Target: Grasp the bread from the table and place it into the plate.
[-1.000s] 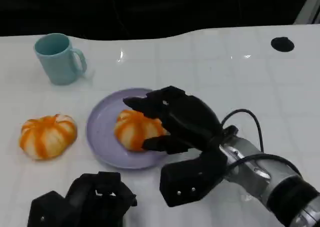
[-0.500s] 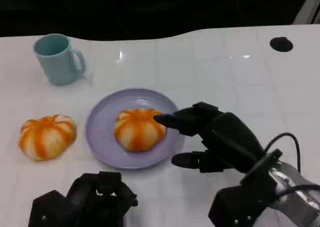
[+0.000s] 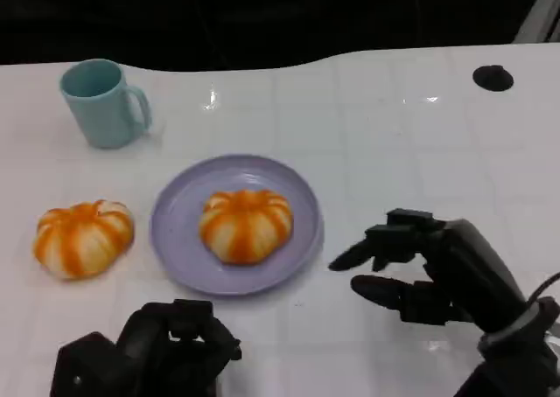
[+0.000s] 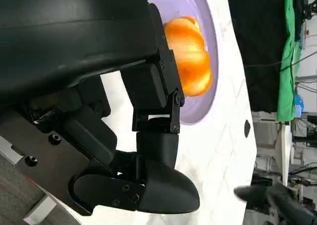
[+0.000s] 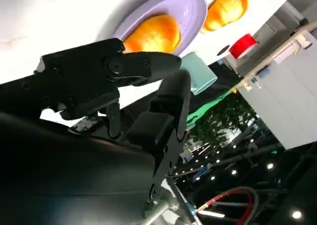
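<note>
Bread (image 3: 245,225) sits in purple plate (image 3: 179,240); right hand (image 3: 437,266) just right of plate, fingers closing, empty. Left hand (image 3: 149,358) curled, near edge.

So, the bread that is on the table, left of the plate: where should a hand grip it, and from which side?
Probably from above, fingers closing on opposite sides of its widest middle. The bread on the table is a low round dome resting flat, apart from the plate, with free space around it. The left hand lies nearer to it.
</note>
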